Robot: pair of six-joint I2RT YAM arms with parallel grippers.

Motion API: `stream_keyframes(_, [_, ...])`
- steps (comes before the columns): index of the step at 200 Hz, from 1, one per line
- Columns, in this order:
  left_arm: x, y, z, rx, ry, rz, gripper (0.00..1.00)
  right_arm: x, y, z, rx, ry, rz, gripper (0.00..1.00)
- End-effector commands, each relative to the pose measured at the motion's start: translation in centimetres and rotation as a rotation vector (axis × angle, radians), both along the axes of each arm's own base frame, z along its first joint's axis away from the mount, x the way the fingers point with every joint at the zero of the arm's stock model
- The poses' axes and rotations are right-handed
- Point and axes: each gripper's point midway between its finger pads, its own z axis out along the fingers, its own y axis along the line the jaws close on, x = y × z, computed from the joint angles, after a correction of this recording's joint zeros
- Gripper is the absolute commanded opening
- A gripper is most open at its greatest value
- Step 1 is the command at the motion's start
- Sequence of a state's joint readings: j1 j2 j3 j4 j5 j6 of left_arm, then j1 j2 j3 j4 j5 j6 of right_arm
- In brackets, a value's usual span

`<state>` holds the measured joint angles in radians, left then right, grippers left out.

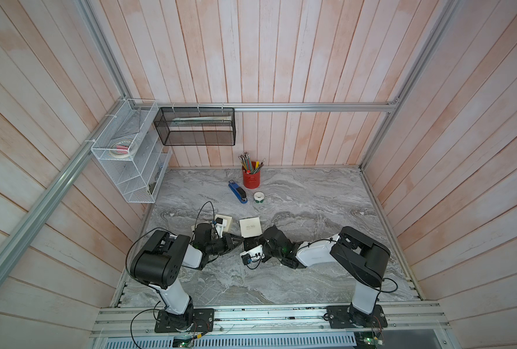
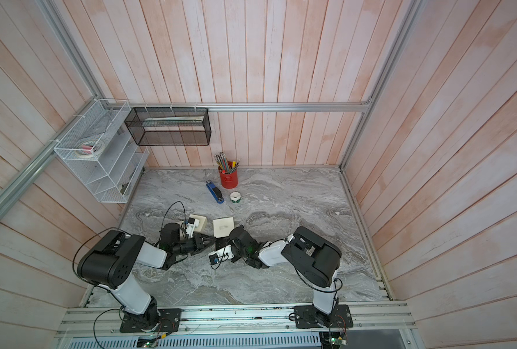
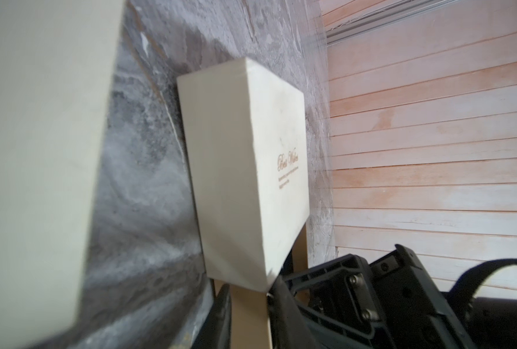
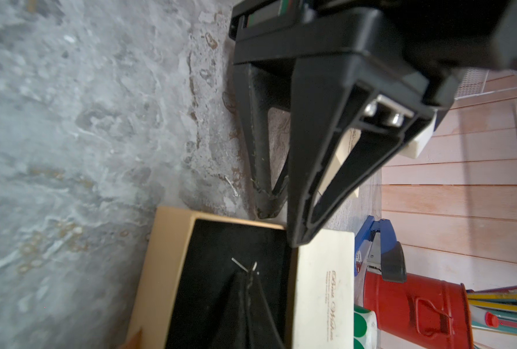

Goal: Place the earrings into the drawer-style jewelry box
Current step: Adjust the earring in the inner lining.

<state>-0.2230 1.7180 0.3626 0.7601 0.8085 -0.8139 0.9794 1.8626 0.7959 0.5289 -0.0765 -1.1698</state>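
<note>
- Jaws of the right gripper (image 4: 249,276) are pressed together on a thin metal earring (image 4: 239,264), which sticks out at their tip.
- Jaws of the left gripper (image 4: 281,228) are nearly closed and, in the left wrist view, pinch the tan wall of the drawer (image 4: 166,256) at the corner next to the sleeve (image 4: 320,272).
- The box lies near the middle of the table (image 1: 311,196), a little toward its left edge. Its cream sleeve has the drawer pulled out toward the front edge.
- Done, as I judge it: the drawer is open and steadied, and one earring has been picked up and brought over the drawer's black lining (image 4: 208,256).
- I cannot tell whether the earring touches the lining or hangs just above it.
- Left to do: let go of this earring inside the drawer and draw the right arm clear.
- The part of the lining that shows has no other earring on it, and none is visible on the table, so whether a second one remains cannot be told.
- A second cream box (image 1: 223,220) stands just behind the left arm; its role is unclear.
- Closing the drawer may follow, though the task does not ask for it.
</note>
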Motion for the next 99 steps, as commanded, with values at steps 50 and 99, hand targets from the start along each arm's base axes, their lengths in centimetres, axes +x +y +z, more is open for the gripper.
stream_keyframes(50, [0.5,-0.7,-0.4,0.005,0.000,-0.041,0.27,-0.5,0.5,-0.2,-0.012,0.028,0.023,0.00])
stream_keyframes(99, [0.5,-0.7,-0.3,0.006,-0.003,-0.039,0.27,0.3,1.2,2.1,0.084,0.018,-0.022,0.00])
